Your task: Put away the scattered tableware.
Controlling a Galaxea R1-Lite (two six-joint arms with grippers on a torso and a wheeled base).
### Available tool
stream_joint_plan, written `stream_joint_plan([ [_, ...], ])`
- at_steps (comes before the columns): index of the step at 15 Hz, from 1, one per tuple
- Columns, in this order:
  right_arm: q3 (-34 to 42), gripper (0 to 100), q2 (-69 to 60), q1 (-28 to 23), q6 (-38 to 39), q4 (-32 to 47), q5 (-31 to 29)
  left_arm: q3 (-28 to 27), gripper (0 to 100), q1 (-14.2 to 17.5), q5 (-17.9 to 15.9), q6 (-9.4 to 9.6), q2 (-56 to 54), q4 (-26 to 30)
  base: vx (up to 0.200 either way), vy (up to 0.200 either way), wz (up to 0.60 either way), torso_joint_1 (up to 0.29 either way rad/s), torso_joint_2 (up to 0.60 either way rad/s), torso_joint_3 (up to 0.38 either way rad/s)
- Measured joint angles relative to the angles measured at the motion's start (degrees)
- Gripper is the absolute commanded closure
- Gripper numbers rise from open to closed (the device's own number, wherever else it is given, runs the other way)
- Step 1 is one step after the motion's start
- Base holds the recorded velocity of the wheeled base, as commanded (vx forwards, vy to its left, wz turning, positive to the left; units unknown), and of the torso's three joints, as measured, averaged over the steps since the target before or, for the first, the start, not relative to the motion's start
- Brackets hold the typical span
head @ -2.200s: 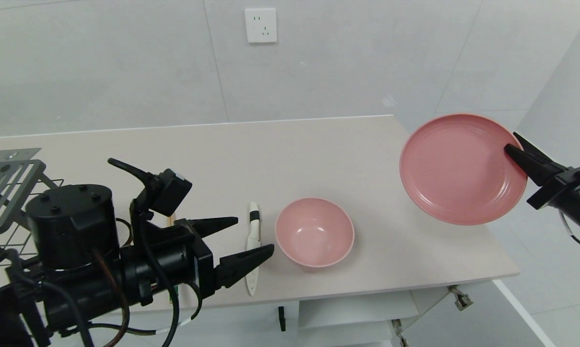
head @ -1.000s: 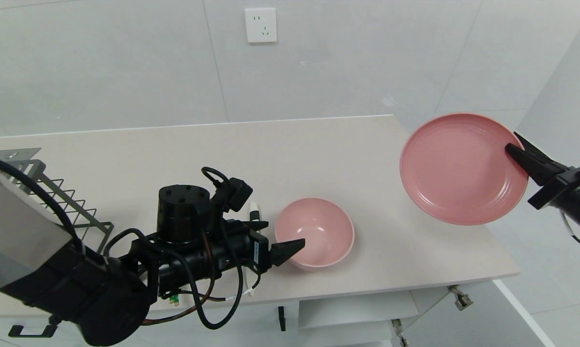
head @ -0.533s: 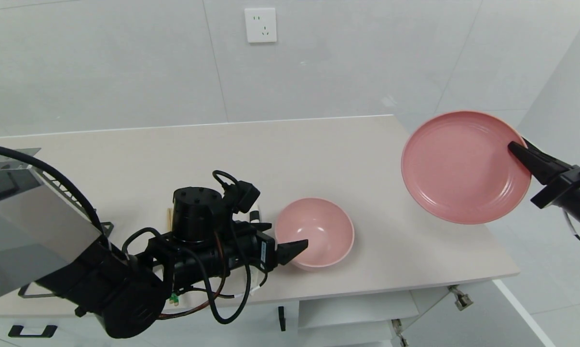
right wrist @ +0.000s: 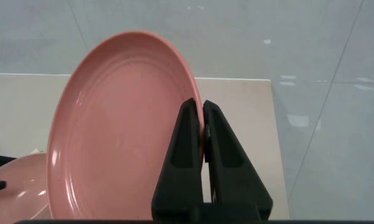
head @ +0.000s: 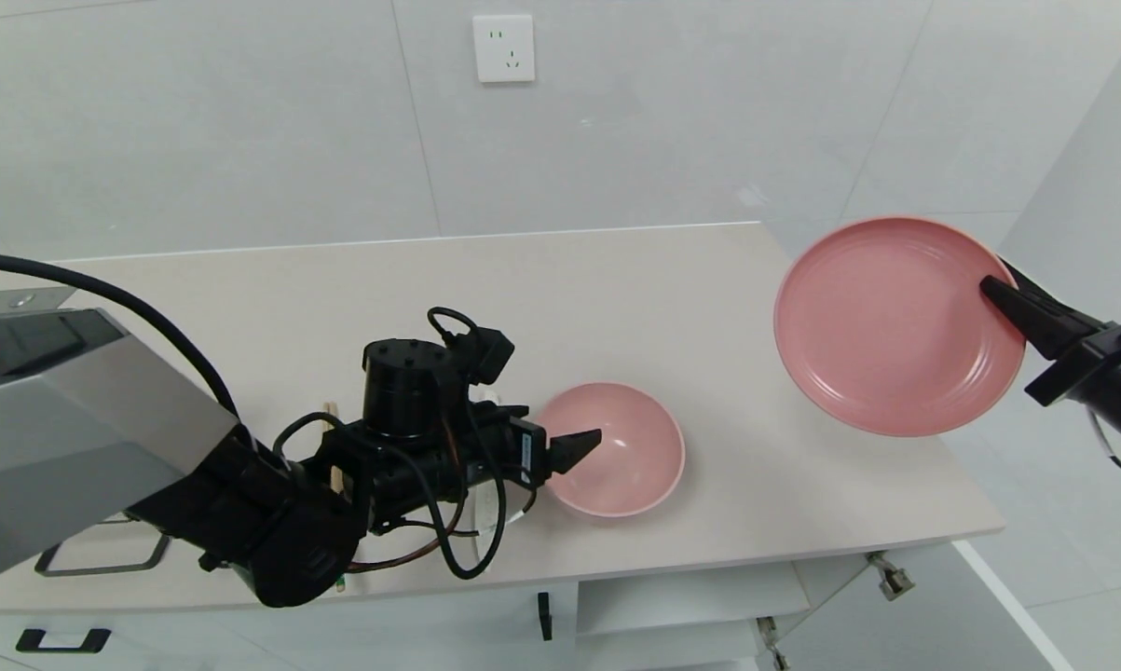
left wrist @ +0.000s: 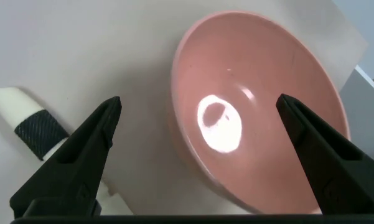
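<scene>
Forward to the bowl the left gripper has been brought, spread wide astride the rim, seemingly for grasping; the plate is pinched in the right gripper

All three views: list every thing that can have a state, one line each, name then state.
Plate: lifted off the counter, tilted, clamped at its rim.
Right gripper: shut on the plate's rim.
Bowl: upright on the counter, empty.
Left gripper: open, one finger outside the bowl's rim, one over its inside.
White utensil: lying flat on the counter beside the bowl.
</scene>
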Motion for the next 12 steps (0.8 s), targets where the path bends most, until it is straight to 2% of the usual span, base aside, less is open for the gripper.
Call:
stream_joint_plan([
  [3, 0.1, 100, 0.0, 0.1, 0.0, 0.0, 0.0, -0.9, 0, -0.6, 0.1, 0.00, 1.1, 0.6, 0.000, 0.000, 0.00, 0.000, 0.00, 0.000],
  [8, 0.0, 100, 0.0, 0.0, 0.0, 0.0, 0.0, 0.9, 0, -1.3, 0.1, 0.05, 1.3, 2.7, 0.000, 0.000, 0.00, 0.000, 0.00, 0.000],
  [9, 0.0, 100, 0.0, 0.0, 0.0, 0.0, 0.0, 1.0, 100, -1.4, 0.1, 0.07, 1.2, 3.0, 0.000, 0.000, 0.00, 0.000, 0.00, 0.000],
  [12, -0.1, 100, 0.0, 0.1, 0.1, 0.0, 0.0, 1.9, 100, -1.5, 0.2, 0.09, 0.2, 3.2, 0.000, 0.000, 0.00, 0.000, 0.00, 0.000],
])
